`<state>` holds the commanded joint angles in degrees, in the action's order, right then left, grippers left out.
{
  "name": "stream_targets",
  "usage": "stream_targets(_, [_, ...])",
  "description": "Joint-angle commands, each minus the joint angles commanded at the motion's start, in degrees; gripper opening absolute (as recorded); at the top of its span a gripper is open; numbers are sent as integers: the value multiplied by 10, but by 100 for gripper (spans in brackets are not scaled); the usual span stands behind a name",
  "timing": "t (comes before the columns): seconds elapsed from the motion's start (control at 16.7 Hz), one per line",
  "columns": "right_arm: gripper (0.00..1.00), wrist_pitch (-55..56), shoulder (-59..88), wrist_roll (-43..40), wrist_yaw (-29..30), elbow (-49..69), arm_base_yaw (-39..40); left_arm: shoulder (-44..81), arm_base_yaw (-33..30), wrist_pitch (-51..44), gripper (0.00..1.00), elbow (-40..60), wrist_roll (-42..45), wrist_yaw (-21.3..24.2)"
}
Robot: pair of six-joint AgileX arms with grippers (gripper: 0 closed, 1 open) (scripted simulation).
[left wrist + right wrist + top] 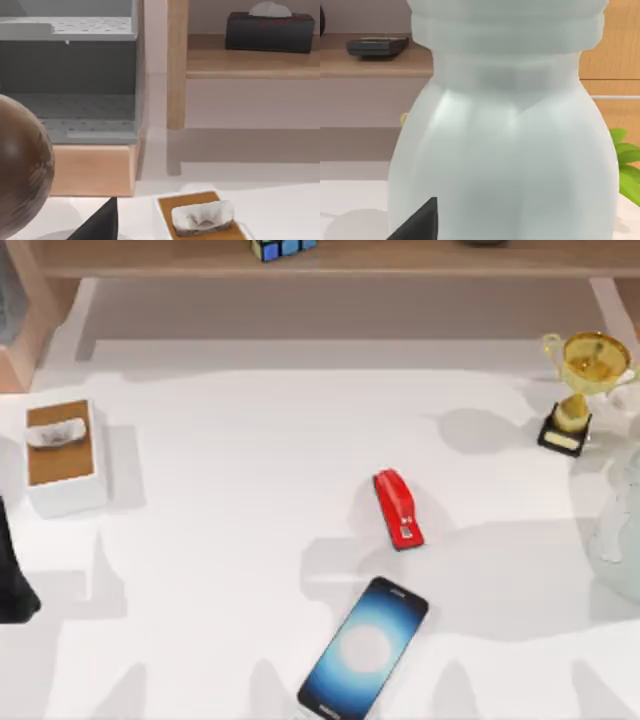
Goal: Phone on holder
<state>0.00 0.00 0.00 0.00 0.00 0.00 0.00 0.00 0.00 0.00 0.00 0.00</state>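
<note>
Phone (365,650) flat and screen-up on the white table (230,490), at the near edge, slightly right of centre. Pale ribbed bottle (615,510) at the far right, close before the right gripper (417,225). Tissue box (62,455) at the left, ahead of the left gripper (97,227); left arm (12,580) parked at the left edge. Grip state of either: cannot tell. Long axis diagonal, near-left to far-right, far end aimed at the red stapler (398,508) just beyond. Probably nearer the right arm, so likely reached from the right, across that diagonal.
</note>
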Motion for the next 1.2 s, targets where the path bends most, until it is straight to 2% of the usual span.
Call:
stream_targets(0.24, [100, -5, 11, 12, 1, 17, 6, 0, 0, 0, 100, 0, 0, 0])
stream_targets(0.48, [100, -45, 85, 81, 6, 123, 40, 0, 0, 0, 100, 0, 0, 0])
stream_targets(0.78, [100, -152, 273, 230, 13, 352, 124, 0, 0, 0, 100, 0, 0, 0])
stream_targets(1.2, [100, -378, 679, 495, 7, 640, 294, 0, 0, 0, 100, 0, 0, 0])
